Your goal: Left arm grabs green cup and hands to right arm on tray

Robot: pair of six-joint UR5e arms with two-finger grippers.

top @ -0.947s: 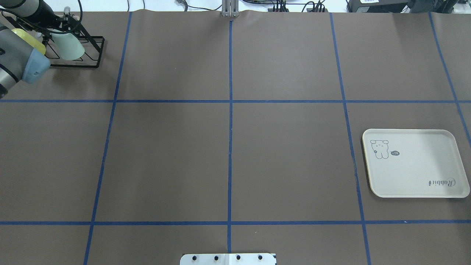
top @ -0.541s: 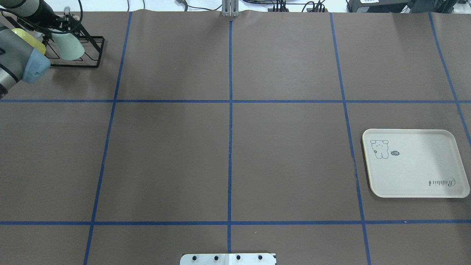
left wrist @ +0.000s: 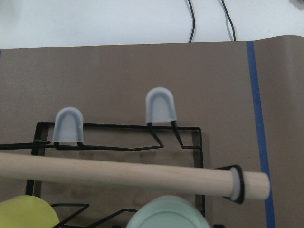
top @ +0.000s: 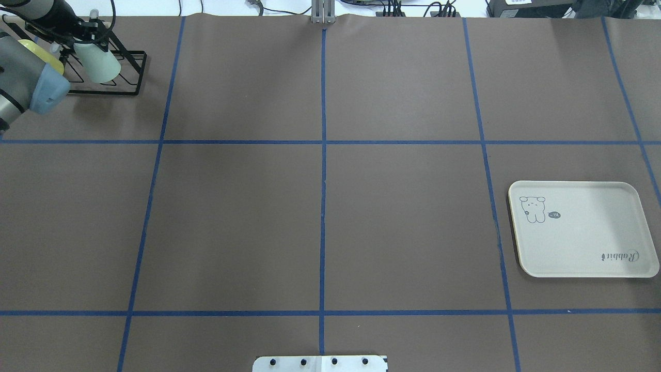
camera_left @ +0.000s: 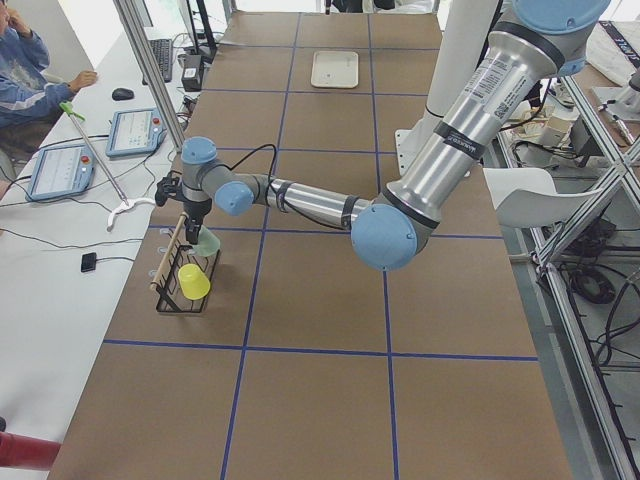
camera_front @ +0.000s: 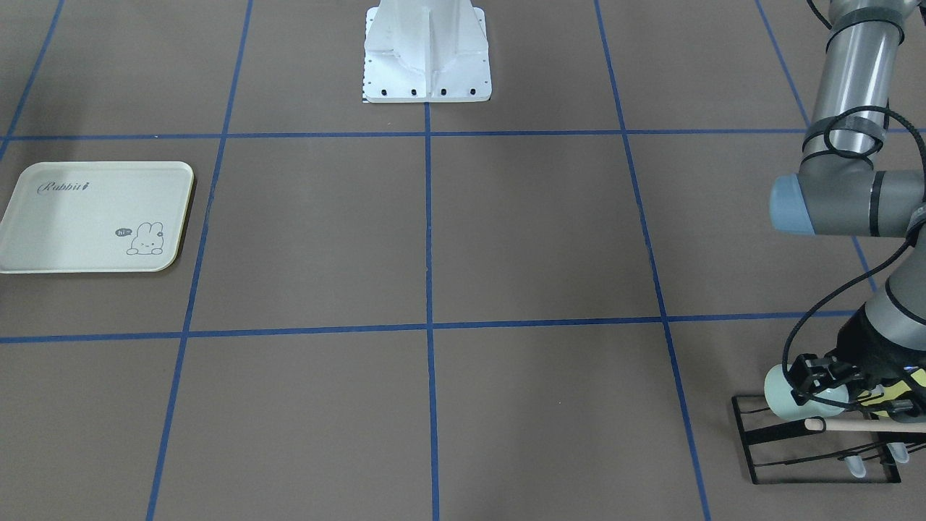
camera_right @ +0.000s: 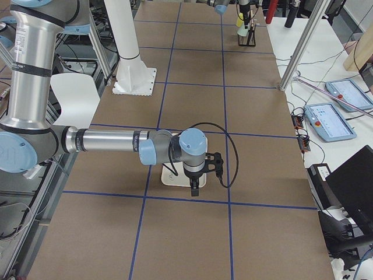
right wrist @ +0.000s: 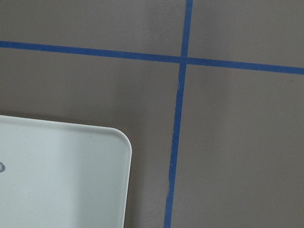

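Overhead exterior: left gripper (camera_front: pixel 809 386) clenched on green cup (top: pixel 99 66), tilted over black wire rack (top: pixel 106 93) at table's far-left corner, beside yellow cup (camera_left: pixel 194 281). Right gripper (camera_right: pixel 195 189) above tray (top: pixel 583 232); claw state cannot tell.

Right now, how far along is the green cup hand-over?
Done: the left claw is at the rack and looks closed around the green cup. In hand: taking the cup off the rack, where it sits beside a yellow cup. Left: the pass to the right claw, which hangs over the tray, and the set-down; the tray is bare.
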